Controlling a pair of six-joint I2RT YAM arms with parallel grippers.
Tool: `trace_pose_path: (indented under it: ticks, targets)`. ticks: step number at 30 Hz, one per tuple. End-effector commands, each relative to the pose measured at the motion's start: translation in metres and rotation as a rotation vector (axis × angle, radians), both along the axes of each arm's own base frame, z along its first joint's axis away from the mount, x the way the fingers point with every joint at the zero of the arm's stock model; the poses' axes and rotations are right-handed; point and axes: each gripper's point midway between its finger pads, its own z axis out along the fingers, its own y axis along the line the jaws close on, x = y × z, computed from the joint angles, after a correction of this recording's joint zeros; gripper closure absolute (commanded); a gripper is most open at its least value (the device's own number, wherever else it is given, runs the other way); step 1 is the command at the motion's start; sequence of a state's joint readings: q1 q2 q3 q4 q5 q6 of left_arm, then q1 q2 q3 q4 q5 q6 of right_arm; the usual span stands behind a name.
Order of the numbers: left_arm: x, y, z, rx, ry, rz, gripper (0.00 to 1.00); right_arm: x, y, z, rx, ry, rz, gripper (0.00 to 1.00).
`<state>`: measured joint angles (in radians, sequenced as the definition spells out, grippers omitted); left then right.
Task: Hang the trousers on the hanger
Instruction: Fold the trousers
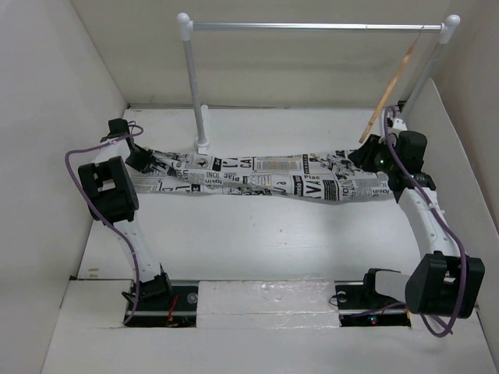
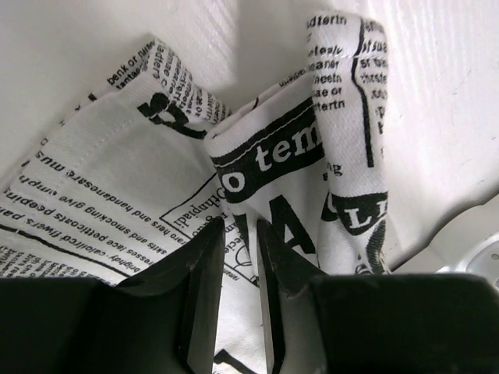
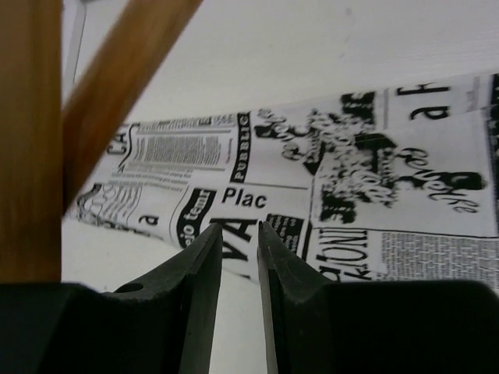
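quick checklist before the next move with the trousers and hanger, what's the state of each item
1. left gripper pinching the trousers: no, fabric beneath its fingers.
2. right gripper pinching the trousers: no, fabric below its fingertips.
3. trousers spanned between both grippers: no.
4. hanger hanging from the rail: ok, tilted, beside the right gripper.
5. hanger's lower bar free: cannot tell.

"Plac" on the trousers point(image 3: 405, 241), "o tem" too — seemingly "PUBBLIC"
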<state>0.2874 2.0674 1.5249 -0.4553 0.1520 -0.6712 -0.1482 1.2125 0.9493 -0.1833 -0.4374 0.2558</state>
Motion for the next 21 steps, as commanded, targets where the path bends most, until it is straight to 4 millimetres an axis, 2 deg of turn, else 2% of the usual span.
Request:
trace_pose_path:
  ticks: [1,2,4,9,11,14,17,20,21]
  targets:
    - [0.011,0.001,0.014,-0.010,-0.058,0.004,0.80,-0.017,0.029,-0.009,-0.044,0.002,0.127,0.69]
    - [0.010,0.001,0.015,-0.010,-0.060,0.005,0.80,-0.022,0.042,-0.014,-0.050,0.018,0.169,0.68]
    - [0.009,0.002,0.014,-0.003,-0.069,0.009,0.75,-0.027,0.051,-0.021,-0.066,0.034,0.203,0.68]
    - [0.015,0.007,0.013,0.020,-0.074,0.010,0.74,-0.043,0.078,-0.041,-0.057,0.070,0.313,0.69]
    - [0.018,0.009,0.011,0.024,-0.077,0.014,0.78,-0.048,0.083,-0.047,-0.070,0.084,0.340,0.70]
    - [0.026,0.012,0.021,0.041,-0.116,0.015,1.00,-0.059,0.094,-0.051,-0.090,0.096,0.381,0.70]
    - [0.028,0.014,0.037,0.059,-0.154,0.019,1.00,-0.069,0.102,-0.057,-0.114,0.104,0.406,0.70]
    - [0.021,0.016,0.056,0.087,-0.185,0.039,1.00,-0.075,0.109,-0.065,-0.111,0.113,0.433,0.70]
    - [0.014,0.018,0.056,0.103,-0.175,0.056,1.00,-0.076,0.110,-0.067,-0.106,0.119,0.438,0.70]
